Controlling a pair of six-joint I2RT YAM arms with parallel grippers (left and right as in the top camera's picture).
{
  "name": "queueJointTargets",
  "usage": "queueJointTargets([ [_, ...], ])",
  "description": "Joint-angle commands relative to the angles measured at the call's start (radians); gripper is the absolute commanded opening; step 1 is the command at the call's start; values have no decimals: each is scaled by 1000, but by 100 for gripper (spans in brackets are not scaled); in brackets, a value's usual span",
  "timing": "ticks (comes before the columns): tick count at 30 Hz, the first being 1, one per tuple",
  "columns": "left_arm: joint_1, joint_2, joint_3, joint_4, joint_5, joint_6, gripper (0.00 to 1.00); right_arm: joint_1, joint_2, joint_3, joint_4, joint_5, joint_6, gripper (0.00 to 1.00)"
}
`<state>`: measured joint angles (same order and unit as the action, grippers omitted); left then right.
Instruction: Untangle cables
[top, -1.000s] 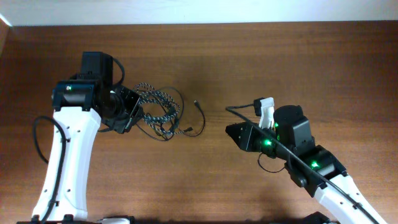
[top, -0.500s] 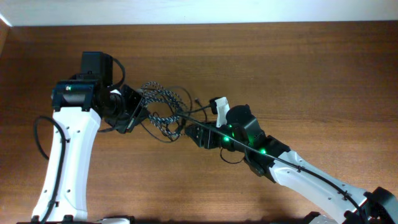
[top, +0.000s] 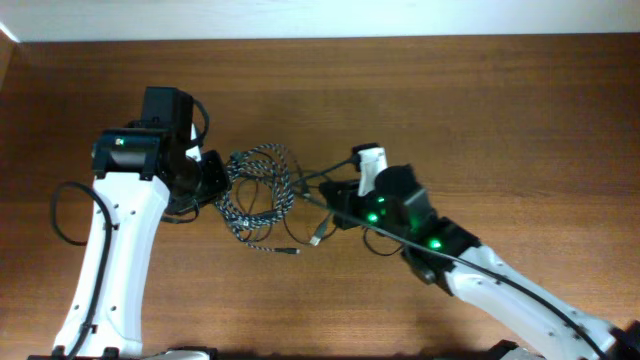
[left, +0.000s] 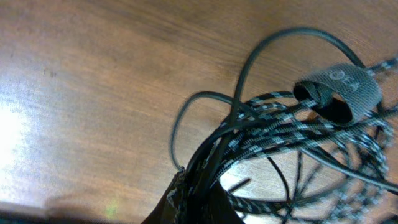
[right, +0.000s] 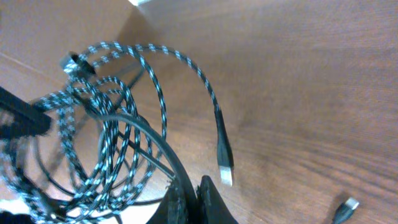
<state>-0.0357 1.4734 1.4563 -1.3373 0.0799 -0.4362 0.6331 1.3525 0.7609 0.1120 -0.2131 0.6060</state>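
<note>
Out on the left, the left arm (top: 115, 230) runs up the table (top: 480, 100) and bends in at the wrist, so the left gripper (top: 212, 180) points right into the tangle. Its wrist view shows the jaws pinched tight on a bunch of speckled cord (left: 280, 124) strands, with thin black strands caught in the same grip. A grey strap (left: 342, 87) loops just above. In the middle the speckled cord coils between the two grippers, its plug end (right: 224, 168) dangling above the wood. Over on the right, the right arm (top: 500, 280) stretches diagonally in from the lower corner. The right gripper (top: 335, 205) has its jaws closed on a thin black cord (right: 163, 149).
</note>
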Motion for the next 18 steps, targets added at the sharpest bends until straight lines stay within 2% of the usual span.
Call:
queueJointTargets([
  [1,40,-21,8,27,-286,-11,0,-181,-122,-9,-162,110,-8,4],
  [2,40,-21,8,32,-286,-11,0,-214,-158,-9,-203,102,-8,4],
  [3,40,-21,8,38,-282,-11,0,-241,-194,-9,-232,72,-8,9],
  [4,40,-21,8,47,-274,-29,0,-254,-226,-9,-253,38,-8,19],
  [6,40,-21,8,81,-222,-45,0,-255,-235,-9,-307,38,-8,22],
  [7,40,-21,8,87,-201,-45,0,-255,-235,-9,-343,37,-8,29],
  [8,40,-21,8,89,-169,-44,0,-255,-235,-9,-372,37,-8,47],
  [9,40,-21,8,95,-82,-44,0,-254,-235,-9,-398,21,-8,53],
  [10,40,-21,8,109,28,-53,0,-254,-234,-9,-427,-46,-7,55],
  [11,40,-21,8,117,138,-271,0,-254,-233,-10,-443,-199,-3,59],
  [12,40,-20,7,109,145,-453,0,-254,-233,-10,-431,-329,8,62],
  [13,40,-20,7,97,146,-647,7,-254,-233,-10,-423,-387,39,67],
  [14,40,-20,7,86,195,-956,25,-254,-233,-10,-425,-426,92,69],
  [15,40,-20,7,93,314,-1194,21,-249,-233,-12,-426,-446,198,69],
  [16,40,-20,7,121,439,-1347,8,-233,-233,-12,-418,-446,256,69],
  [17,40,-20,7,174,478,-1371,1,-198,-233,-13,-372,-444,271,68],
  [18,39,-20,7,248,482,-1370,0,-132,-226,-19,-277,-402,271,66],
])
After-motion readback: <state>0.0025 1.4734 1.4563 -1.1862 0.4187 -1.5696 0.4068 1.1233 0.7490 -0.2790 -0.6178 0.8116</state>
